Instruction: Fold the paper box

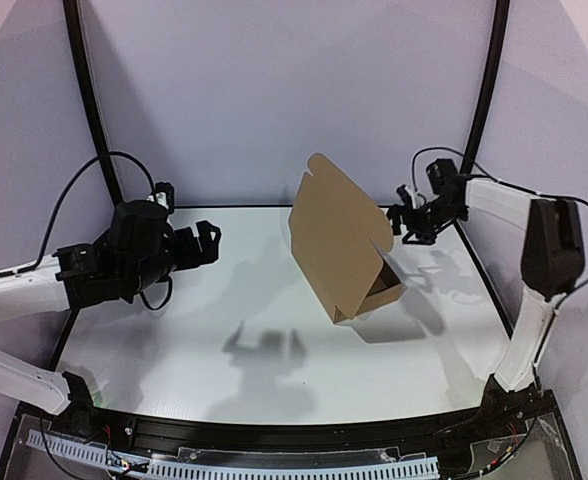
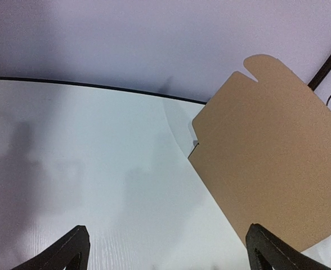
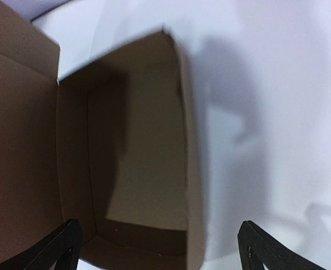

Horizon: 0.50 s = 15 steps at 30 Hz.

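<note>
The brown paper box [image 1: 346,248] stands on the white table right of centre, its shallow tray formed and its lid raised steeply, leaning toward the right. My left gripper [image 1: 206,245] hovers open and empty to the box's left, well apart from it; its wrist view shows the lid's outer face [image 2: 272,152]. My right gripper [image 1: 410,222] hovers open and empty just right of the raised lid, above the tray; its wrist view looks down into the tray's inside [image 3: 143,146].
The white table [image 1: 224,350] ends at a black back edge below the grey backdrop. Two black curved poles [image 1: 86,100] rise at the back left and back right. A cable tray runs along the near edge.
</note>
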Each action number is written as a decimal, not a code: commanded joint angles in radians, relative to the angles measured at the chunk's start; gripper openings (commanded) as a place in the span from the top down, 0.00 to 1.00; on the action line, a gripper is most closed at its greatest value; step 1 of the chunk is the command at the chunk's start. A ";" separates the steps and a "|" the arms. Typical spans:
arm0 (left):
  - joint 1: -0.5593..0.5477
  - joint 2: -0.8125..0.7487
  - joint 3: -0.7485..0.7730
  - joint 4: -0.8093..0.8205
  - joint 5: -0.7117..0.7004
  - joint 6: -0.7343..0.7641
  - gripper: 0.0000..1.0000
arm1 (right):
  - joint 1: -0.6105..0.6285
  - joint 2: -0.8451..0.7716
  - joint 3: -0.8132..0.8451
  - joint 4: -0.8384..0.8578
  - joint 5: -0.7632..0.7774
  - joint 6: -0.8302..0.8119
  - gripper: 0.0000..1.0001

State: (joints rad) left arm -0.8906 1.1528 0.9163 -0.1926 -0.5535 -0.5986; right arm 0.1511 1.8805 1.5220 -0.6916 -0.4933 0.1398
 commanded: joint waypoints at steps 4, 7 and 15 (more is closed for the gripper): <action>-0.004 0.069 0.006 0.059 0.114 -0.067 0.01 | -0.005 -0.089 -0.151 0.185 0.095 0.034 0.02; -0.004 0.102 -0.004 0.102 0.165 -0.096 0.01 | -0.005 -0.052 -0.185 0.230 -0.044 0.081 0.04; -0.002 0.114 0.025 0.017 0.094 -0.146 0.01 | 0.069 -0.100 -0.440 0.393 -0.199 0.233 0.08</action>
State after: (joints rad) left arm -0.8906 1.2831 0.9165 -0.1175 -0.4106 -0.7087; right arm 0.1580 1.8309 1.1860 -0.4135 -0.5983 0.2814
